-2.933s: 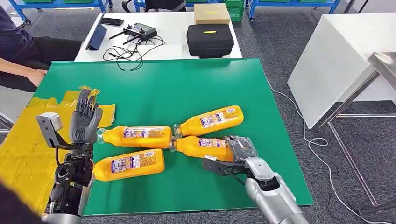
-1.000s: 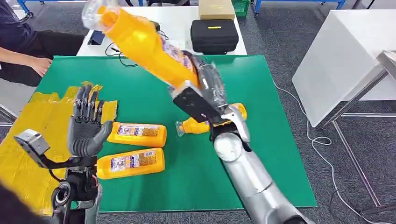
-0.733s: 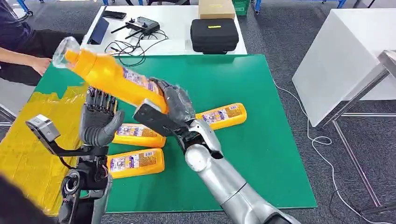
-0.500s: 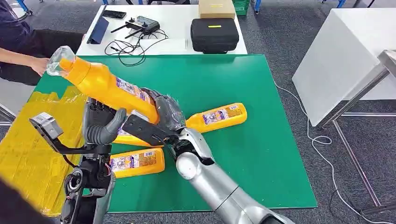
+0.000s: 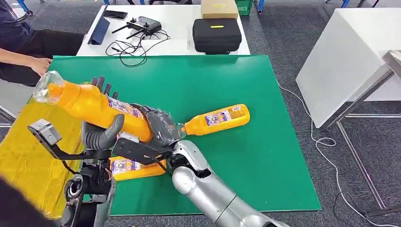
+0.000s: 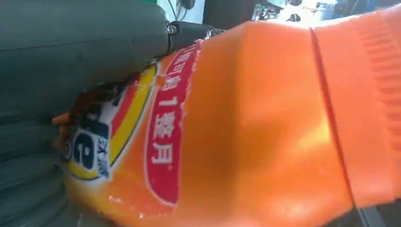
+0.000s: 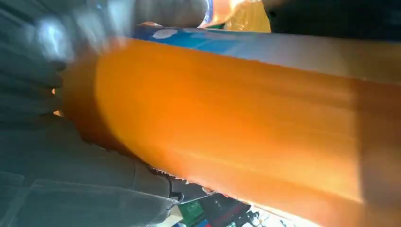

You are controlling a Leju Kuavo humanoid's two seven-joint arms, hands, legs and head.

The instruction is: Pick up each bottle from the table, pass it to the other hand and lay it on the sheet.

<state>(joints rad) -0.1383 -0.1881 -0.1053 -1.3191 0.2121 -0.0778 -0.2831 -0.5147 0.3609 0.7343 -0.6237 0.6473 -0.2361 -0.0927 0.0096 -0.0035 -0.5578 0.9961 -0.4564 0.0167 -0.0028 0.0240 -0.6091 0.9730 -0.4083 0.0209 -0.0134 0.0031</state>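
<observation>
You are looking at your right hand [image 5: 160, 126] gripping the bottom end of an orange bottle [image 5: 92, 105], holding it up in the air over the left side of the green table [image 5: 198, 80]. Your left hand [image 5: 100, 128] is touching the bottle's middle, thumb across the front, fingers behind it, but not closing tight. Three more bottles are lying on the table, one [image 5: 218, 118] to the right, one [image 5: 135, 168] below your hands and one mostly hidden behind them. The yellow sheet [image 5: 21, 156] is lying at the left.

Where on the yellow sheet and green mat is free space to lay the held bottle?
The yellow sheet is bare left of the left hand. The green mat is free right of the lying bottle. It is crowded around both hands.
</observation>
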